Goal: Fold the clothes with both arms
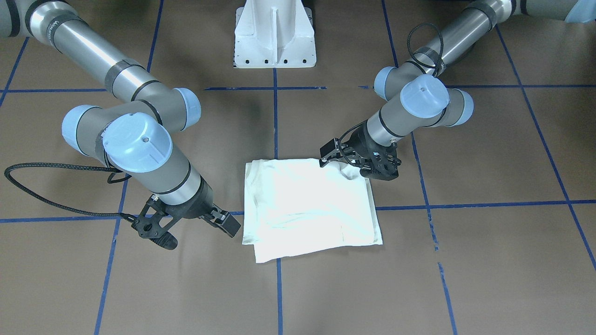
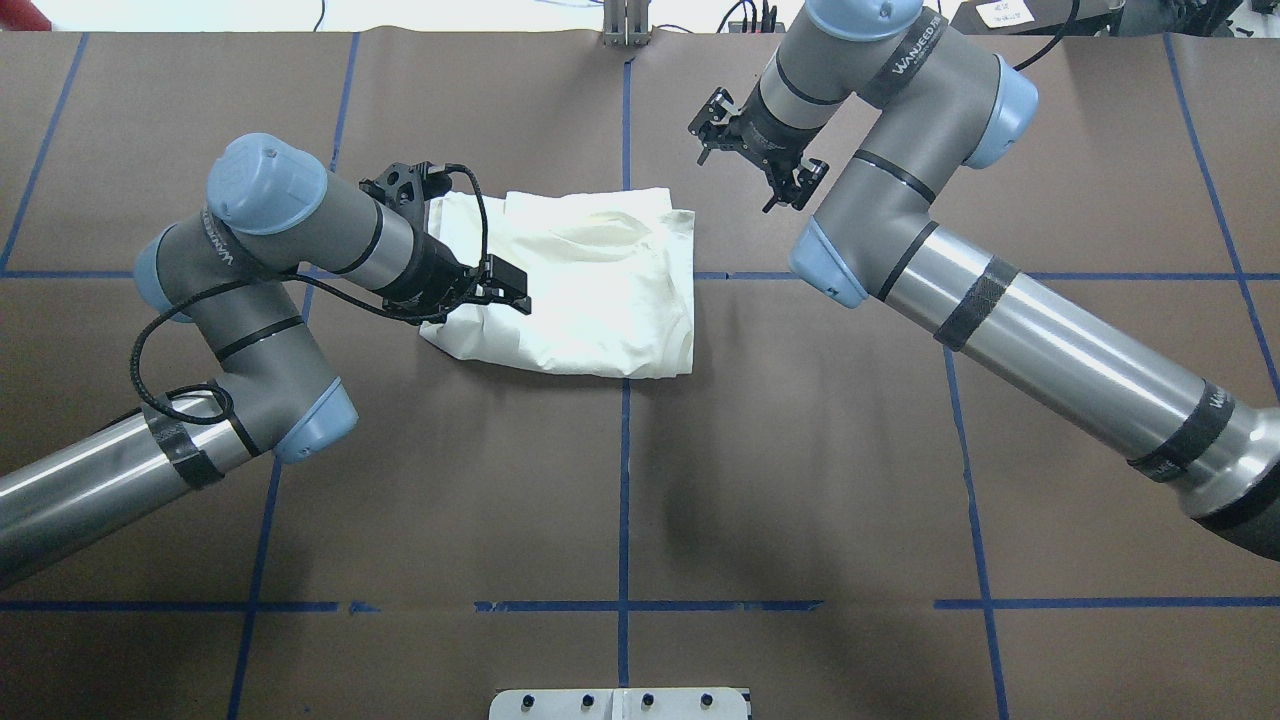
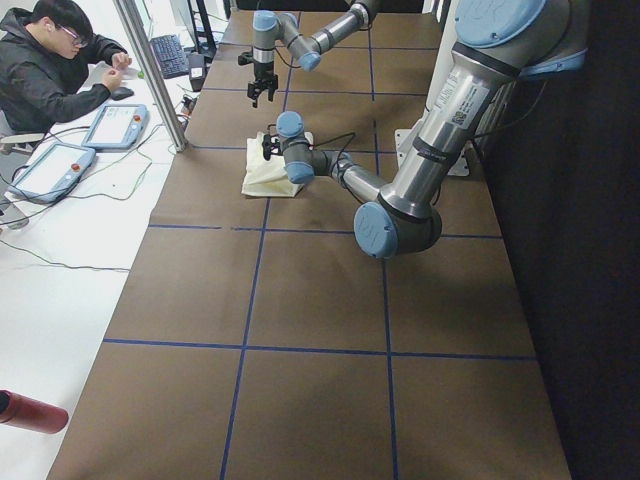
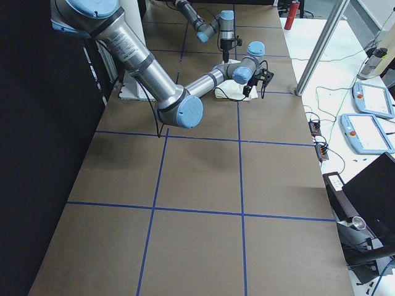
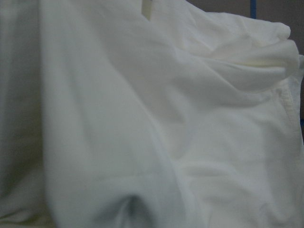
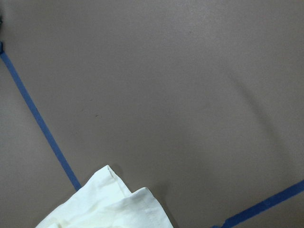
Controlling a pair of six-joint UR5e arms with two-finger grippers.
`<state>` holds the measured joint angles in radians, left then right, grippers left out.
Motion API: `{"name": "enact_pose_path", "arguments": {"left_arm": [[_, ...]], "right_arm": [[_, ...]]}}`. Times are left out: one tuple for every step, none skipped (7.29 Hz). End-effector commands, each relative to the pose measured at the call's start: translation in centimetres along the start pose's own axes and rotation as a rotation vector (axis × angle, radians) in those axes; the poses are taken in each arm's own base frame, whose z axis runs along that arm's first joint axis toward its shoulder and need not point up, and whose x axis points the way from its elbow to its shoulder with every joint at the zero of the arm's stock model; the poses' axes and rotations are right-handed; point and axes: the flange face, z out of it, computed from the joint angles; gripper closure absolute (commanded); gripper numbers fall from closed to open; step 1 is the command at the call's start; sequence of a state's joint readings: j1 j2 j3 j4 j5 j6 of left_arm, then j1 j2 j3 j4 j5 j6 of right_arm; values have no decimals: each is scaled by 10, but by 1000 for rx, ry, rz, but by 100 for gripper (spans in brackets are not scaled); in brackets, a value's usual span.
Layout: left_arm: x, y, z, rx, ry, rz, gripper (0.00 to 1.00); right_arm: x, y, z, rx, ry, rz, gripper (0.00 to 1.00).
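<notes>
The T-shirt [image 1: 307, 204] is laid as a roughly square folded packet, plain side up, on the table [image 1: 489, 260], so a last fold or tidying is judged to be in hand. The left gripper [image 1: 375, 171] is held open above one puckered corner of the packet, while the right gripper [image 2: 745, 165] is held spread and empty just off the diagonally opposite corner. A hold there would be called for next; bare table is seen round every edge of the packet, though its loose layered edges could be dragged askew.
</notes>
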<state>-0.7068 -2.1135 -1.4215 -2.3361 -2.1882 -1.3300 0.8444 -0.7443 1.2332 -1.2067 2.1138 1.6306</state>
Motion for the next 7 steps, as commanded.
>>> {"name": "enact_pose_path", "arguments": {"left_arm": [[-8,11,5,-17,-8,-1,0],[-2,22,11,-31,-2,10,0],[2,31,16,-43,1,18,0],[11,43,19,-58,13,12,0],[10,63,16,-76,24,-1,0],[3,86,5,-92,37,13,0],[-5,112,0,-114,40,21,0]], "right_arm": [[-2,2,-6,1,-10,-3,0],[-3,1,-10,3,-16,-4,0],[-2,0,-11,4,-17,-3,0],[1,-1,-9,4,-14,-2,0],[4,-1,-9,3,-14,-2,0],[5,-1,-12,4,-19,-3,0],[8,-1,-12,4,-19,-5,0]]}}
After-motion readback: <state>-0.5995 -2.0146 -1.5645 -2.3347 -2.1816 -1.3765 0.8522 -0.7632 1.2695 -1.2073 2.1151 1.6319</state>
